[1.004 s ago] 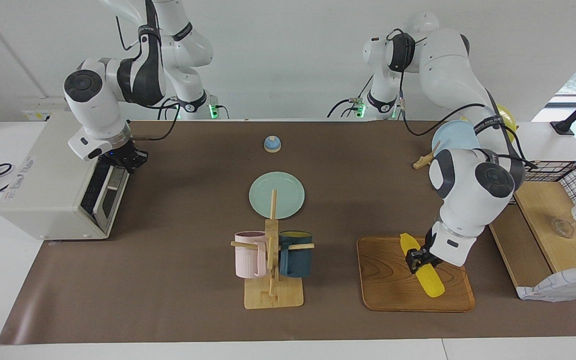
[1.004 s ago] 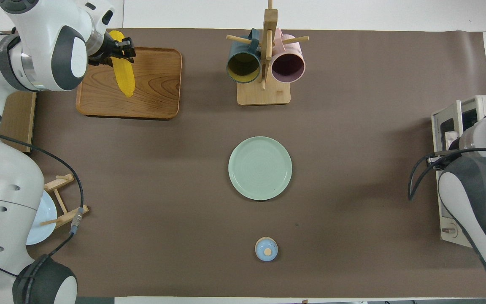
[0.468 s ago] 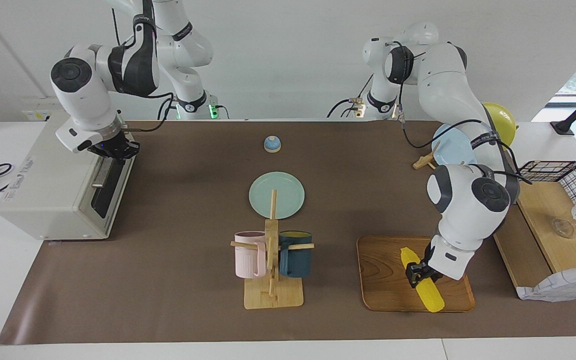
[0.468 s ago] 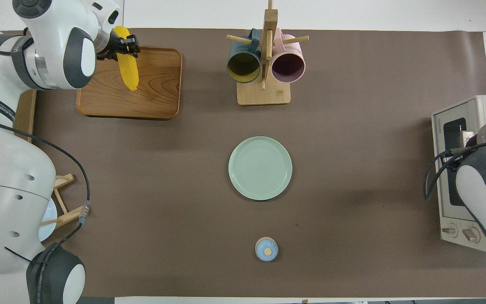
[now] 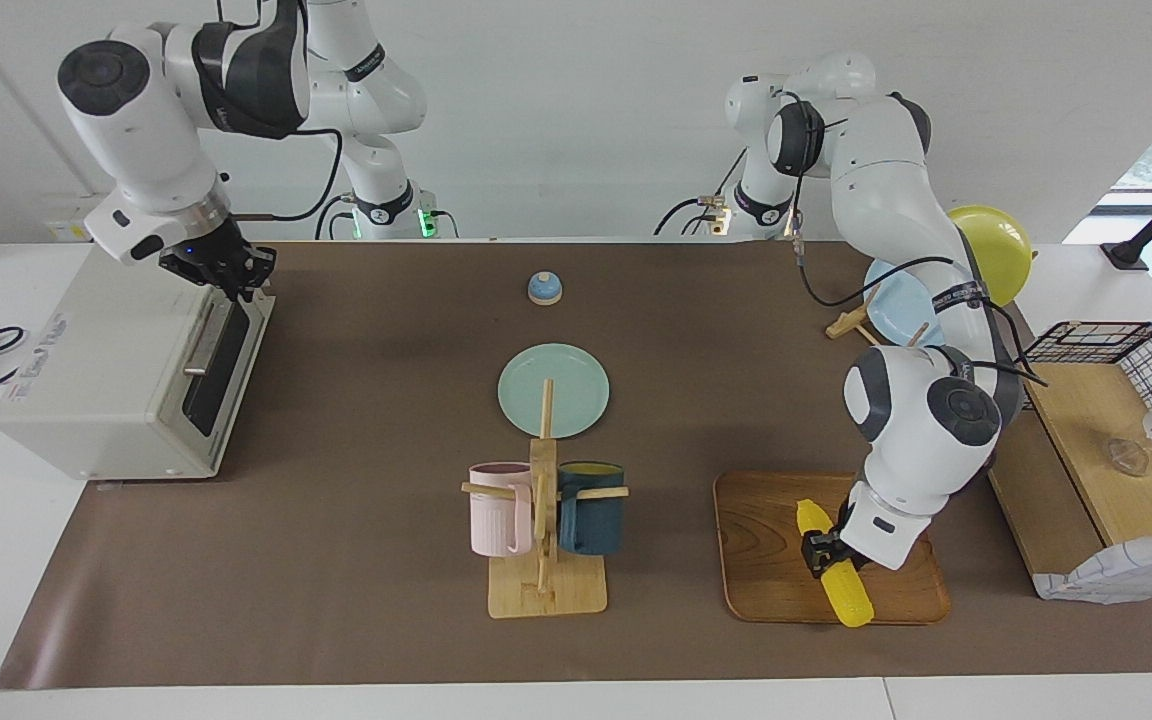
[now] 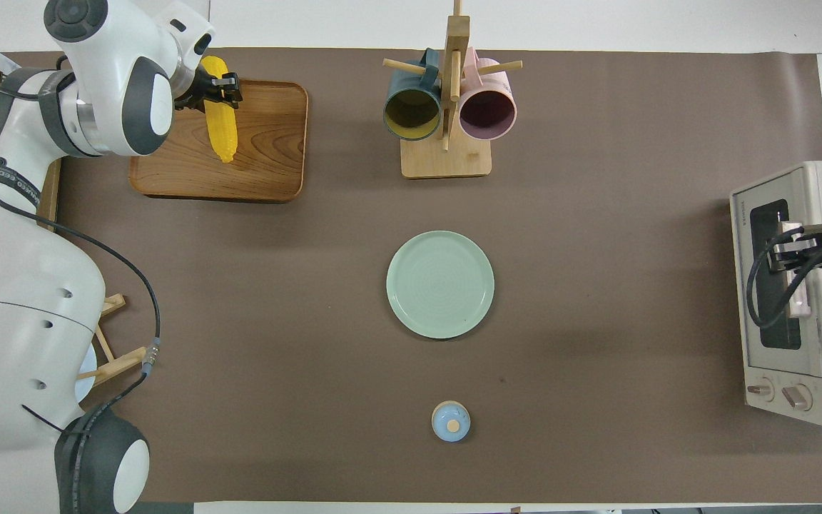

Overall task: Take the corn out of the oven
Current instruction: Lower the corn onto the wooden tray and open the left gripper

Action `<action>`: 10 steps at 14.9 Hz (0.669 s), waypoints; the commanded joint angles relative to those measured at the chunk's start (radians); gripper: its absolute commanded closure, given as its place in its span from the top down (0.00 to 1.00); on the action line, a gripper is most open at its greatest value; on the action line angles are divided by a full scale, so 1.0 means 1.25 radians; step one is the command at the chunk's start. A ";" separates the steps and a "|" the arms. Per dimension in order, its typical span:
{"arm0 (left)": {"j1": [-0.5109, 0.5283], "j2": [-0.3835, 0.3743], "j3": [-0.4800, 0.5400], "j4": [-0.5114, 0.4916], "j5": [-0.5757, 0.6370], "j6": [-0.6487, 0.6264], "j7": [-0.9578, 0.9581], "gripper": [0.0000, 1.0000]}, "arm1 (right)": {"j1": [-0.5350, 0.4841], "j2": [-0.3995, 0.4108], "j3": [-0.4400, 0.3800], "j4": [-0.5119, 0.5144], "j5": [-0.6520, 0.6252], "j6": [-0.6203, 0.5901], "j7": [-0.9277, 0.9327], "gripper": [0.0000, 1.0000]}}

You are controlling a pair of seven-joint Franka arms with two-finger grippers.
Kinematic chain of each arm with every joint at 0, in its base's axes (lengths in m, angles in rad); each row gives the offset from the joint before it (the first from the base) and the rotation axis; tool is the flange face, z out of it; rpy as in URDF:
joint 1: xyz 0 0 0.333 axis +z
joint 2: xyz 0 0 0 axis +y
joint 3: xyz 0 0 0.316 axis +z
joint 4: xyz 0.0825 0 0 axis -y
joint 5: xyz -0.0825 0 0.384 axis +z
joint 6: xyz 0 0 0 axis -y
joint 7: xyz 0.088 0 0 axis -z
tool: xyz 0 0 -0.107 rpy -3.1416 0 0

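Note:
The yellow corn is in my left gripper, which is shut on its middle and holds it tilted just over the wooden tray. I cannot tell whether its lower tip touches the tray. The overhead view shows the corn, the left gripper and the tray too. The off-white oven stands at the right arm's end of the table with its dark glass door shut. My right gripper is just above the door's top edge and bar handle, as the overhead view also shows.
A wooden mug rack with a pink and a dark blue mug stands mid-table. A green plate and a small blue bell lie nearer to the robots. A plate rack, wire basket and wooden shelf are at the left arm's end.
The oven door went from partly open to shut, and my right gripper rose off its handle. My left gripper lowered the corn toward the tray.

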 commanded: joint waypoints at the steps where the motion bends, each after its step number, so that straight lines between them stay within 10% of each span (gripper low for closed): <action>1: 0.001 -0.019 -0.001 -0.043 0.012 0.021 0.011 1.00 | 0.003 0.036 0.004 0.083 0.040 -0.044 -0.020 1.00; 6: 0.003 -0.079 -0.001 -0.044 0.002 -0.068 0.010 1.00 | 0.004 0.037 0.002 0.103 0.056 -0.047 -0.018 1.00; 10: 0.009 -0.255 0.002 -0.135 0.000 -0.187 -0.002 1.00 | 0.010 0.048 0.004 0.139 0.046 -0.083 -0.017 1.00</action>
